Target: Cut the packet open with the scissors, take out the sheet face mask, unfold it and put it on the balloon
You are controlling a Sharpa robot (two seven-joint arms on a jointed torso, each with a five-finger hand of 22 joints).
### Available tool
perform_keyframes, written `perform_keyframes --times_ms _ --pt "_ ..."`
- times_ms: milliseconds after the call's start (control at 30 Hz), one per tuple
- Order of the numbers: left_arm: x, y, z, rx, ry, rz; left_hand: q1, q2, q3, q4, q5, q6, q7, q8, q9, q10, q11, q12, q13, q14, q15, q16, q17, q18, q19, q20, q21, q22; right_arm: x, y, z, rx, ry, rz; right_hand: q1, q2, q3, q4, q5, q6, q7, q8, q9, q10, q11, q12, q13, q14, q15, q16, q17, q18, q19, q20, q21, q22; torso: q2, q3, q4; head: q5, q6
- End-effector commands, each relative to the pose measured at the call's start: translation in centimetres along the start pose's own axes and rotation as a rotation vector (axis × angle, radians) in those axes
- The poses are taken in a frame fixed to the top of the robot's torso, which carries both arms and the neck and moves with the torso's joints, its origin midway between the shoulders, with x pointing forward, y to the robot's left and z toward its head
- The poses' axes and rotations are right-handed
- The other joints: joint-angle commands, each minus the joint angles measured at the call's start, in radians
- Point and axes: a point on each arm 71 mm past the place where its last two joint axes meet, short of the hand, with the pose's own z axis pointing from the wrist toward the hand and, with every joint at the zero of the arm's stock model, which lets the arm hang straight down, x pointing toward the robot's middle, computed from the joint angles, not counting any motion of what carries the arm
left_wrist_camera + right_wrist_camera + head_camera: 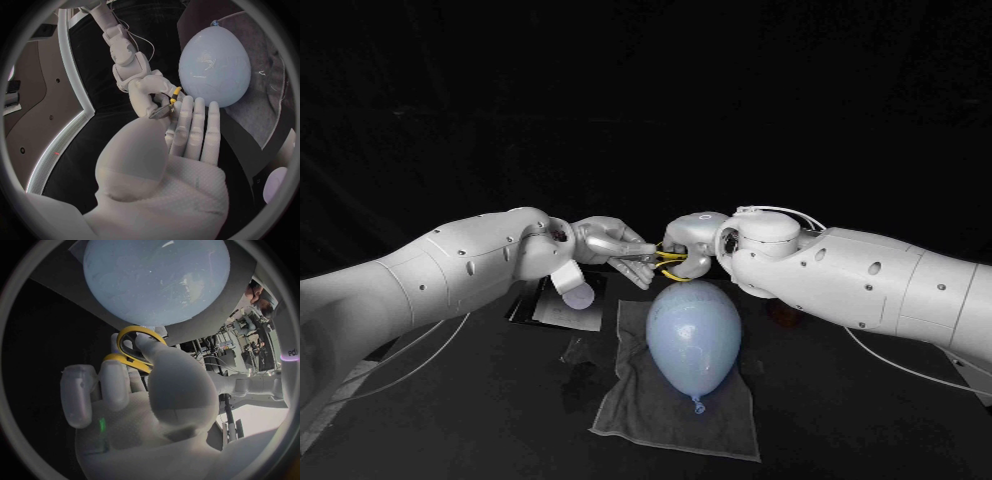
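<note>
We find the right hand gripping the yellow-handled scissors, thumb through one loop, above the balloon's far end. The left hand meets the blades with straight fingers; we cannot tell whether it pinches them. What we take for the packet lies flat left of the balloon. We judge the cut not begun. Next, the left hand must come away from the blades. There is open room to the left, but the blades are near the balloon.
</note>
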Motion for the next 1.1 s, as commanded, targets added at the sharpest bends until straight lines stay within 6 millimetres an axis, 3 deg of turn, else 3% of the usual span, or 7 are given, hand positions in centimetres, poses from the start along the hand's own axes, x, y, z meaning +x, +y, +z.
perform_keyframes --times_ms 33,200,367,500,733,933,1100 --pt "1.4 -1.6 1.0 0.090 0.080 -0.024 0.010 0.002 0.019 -0.017 0.002 0.000 -0.005 0.004 0.001 0.003 -0.008 -0.003 0.001 -0.002 -0.007 -0.006 0.001 0.010 0.006 -0.001 -0.004 0.000 0.8 0.0 0.2 0.062 0.103 0.074 -0.006 0.213 0.046 0.057 -0.002 -0.093 0.023 0.044 0.028 0.239 -0.051 0.031 0.001 0.019 -0.020 0.018 0.036 -0.011 0.073 -0.014 0.004 0.220 0.000 0.0002 -0.0010 0.002 -0.001" --pt "1.5 -1.6 1.0 0.089 0.080 -0.024 0.010 0.002 0.019 -0.017 0.002 -0.001 -0.005 0.003 0.001 0.003 -0.008 -0.003 0.001 -0.002 -0.007 -0.006 0.001 0.010 0.006 -0.001 -0.004 0.000 0.3 -0.5 0.1 0.092 0.056 0.100 -0.011 0.150 0.123 -0.014 -0.003 -0.062 -0.017 0.088 0.049 0.329 -0.093 0.395 0.237 0.018 -0.058 -0.002 -0.003 -0.009 0.069 -0.052 -0.004 0.215 0.000 0.0009 -0.0008 0.003 0.000" --pt "1.4 -1.6 1.0 0.086 0.080 -0.024 0.010 0.002 0.019 -0.017 0.002 -0.001 -0.005 0.003 0.001 0.003 -0.008 -0.003 0.001 -0.002 -0.007 -0.006 0.001 0.010 0.006 -0.001 -0.004 0.000 -0.3 -0.8 0.0 0.108 0.000 0.108 -0.018 0.046 0.109 -0.056 -0.005 0.030 -0.044 0.102 0.052 0.339 -0.115 0.801 0.622 0.046 -0.073 0.071 0.152 -0.004 0.057 -0.067 -0.022 0.201 0.000 0.0011 -0.0011 0.001 0.002" --pt "1.4 -1.5 0.9 0.084 0.082 -0.024 0.010 0.002 0.019 -0.017 0.002 -0.001 -0.005 0.003 0.001 0.003 -0.008 -0.003 0.001 -0.002 -0.007 -0.006 0.001 0.010 0.006 -0.001 -0.004 0.000 -0.6 -1.0 -0.1 0.106 -0.025 0.103 -0.025 -0.035 0.073 -0.076 -0.008 0.116 -0.074 0.110 0.058 0.356 -0.141 1.217 1.087 0.092 -0.089 0.191 0.438 0.001 0.043 -0.084 -0.041 0.190 0.001 0.0010 -0.0009 0.000 0.003" --pt "1.4 -1.4 1.0 0.071 0.076 -0.010 0.010 0.002 0.023 -0.020 0.002 -0.004 -0.004 0.003 0.003 0.001 -0.007 -0.004 0.001 -0.004 -0.006 -0.007 0.002 0.010 0.005 -0.001 -0.005 -0.001 -1.0 -0.6 -0.2 0.091 -0.073 -0.028 -0.083 0.007 0.042 0.018 -0.002 0.190 -0.100 0.194 0.164 0.381 -0.154 1.379 1.269 0.103 -0.100 0.211 0.496 -0.003 0.051 -0.091 -0.028 0.204 0.001 0.0004 -0.0003 -0.002 0.003" --pt "1.0 -1.3 0.9 0.051 0.031 0.000 0.007 0.001 0.030 -0.022 0.002 -0.011 0.001 0.000 0.006 -0.002 -0.002 -0.005 0.000 -0.006 -0.004 -0.009 0.003 0.009 0.004 0.000 -0.006 -0.001 -1.1 -0.3 -0.3 0.093 -0.092 -0.149 -0.122 0.045 0.017 0.120 -0.004 0.160 -0.120 0.318 0.360 0.381 -0.175 1.379 1.269 0.103 -0.116 0.211 0.496 -0.013 0.077 -0.107 0.008 0.232 0.002 0.0007 0.0003 -0.002 0.003" --pt "-0.1 -1.1 0.7 0.050 -0.082 -0.033 0.001 -0.018 0.045 -0.027 0.002 -0.036 0.021 -0.018 0.005 -0.027 0.010 -0.008 -0.002 -0.025 0.006 -0.021 0.004 0.007 -0.009 0.004 -0.014 -0.003 -1.1 -0.3 -0.3 0.088 -0.093 -0.196 -0.125 0.052 0.003 0.149 -0.003 0.145 -0.124 0.337 0.410 0.381 -0.175 1.379 1.269 0.103 -0.119 0.211 0.496 -0.014 0.078 -0.110 0.010 0.234 0.000 0.0007 -0.0011 -0.001 0.002"
